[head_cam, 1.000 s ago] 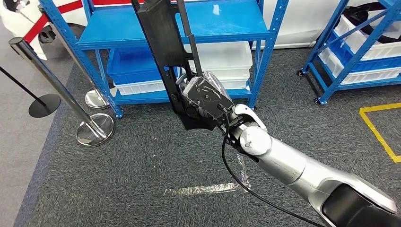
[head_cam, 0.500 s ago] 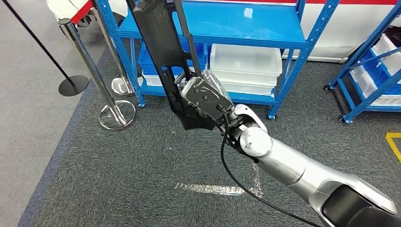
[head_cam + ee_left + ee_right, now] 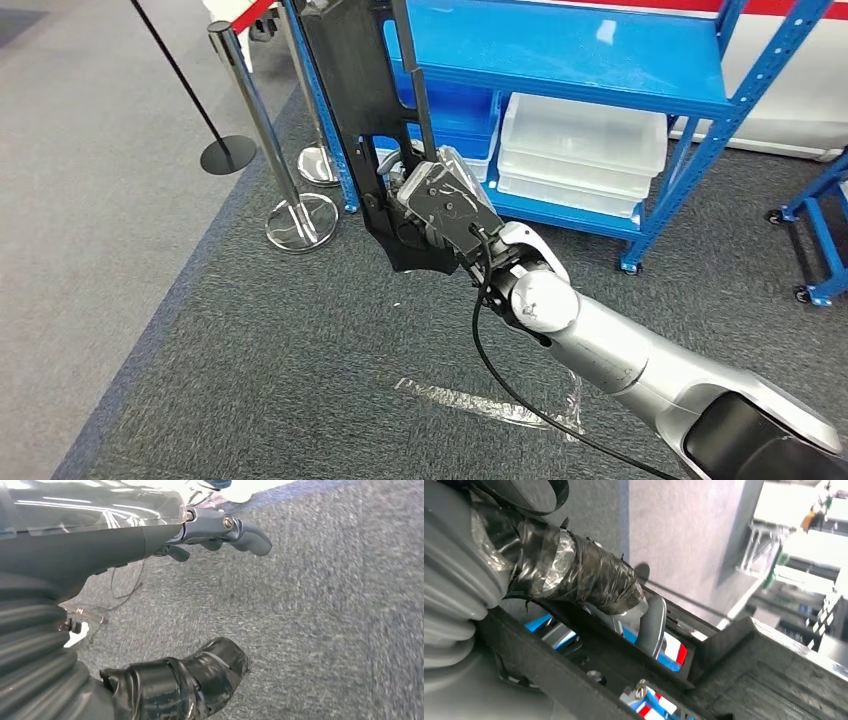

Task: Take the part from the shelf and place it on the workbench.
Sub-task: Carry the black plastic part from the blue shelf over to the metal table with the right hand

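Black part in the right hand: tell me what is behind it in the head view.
Behind the black part held by the right hand stands the blue shelf with white bins and blue bins; the part covers part of them.

Lying underfoot, a dark grey carpet [image 3: 300, 340], bumpy and speckled; meeting a paler, smoother grey floor [image 3: 90, 150] at the left side; sticking to the carpet, a shiny strip of clear tape [image 3: 480, 402], crinkled; standing at the back, a blue metal shelf rack [image 3: 560, 50] with a flat blue board on top; sitting low in it, see-through plastic bins [image 3: 585, 150] stacked up, beside a blue bin [image 3: 450, 110]; standing on round shiny feet at the carpet's edge, silver posts [image 3: 262, 130]; running off them, a red band [image 3: 250, 12]; showing at the far right, part of another blue rack on little wheels [image 3: 815, 240]; shining on everything, bright even light.
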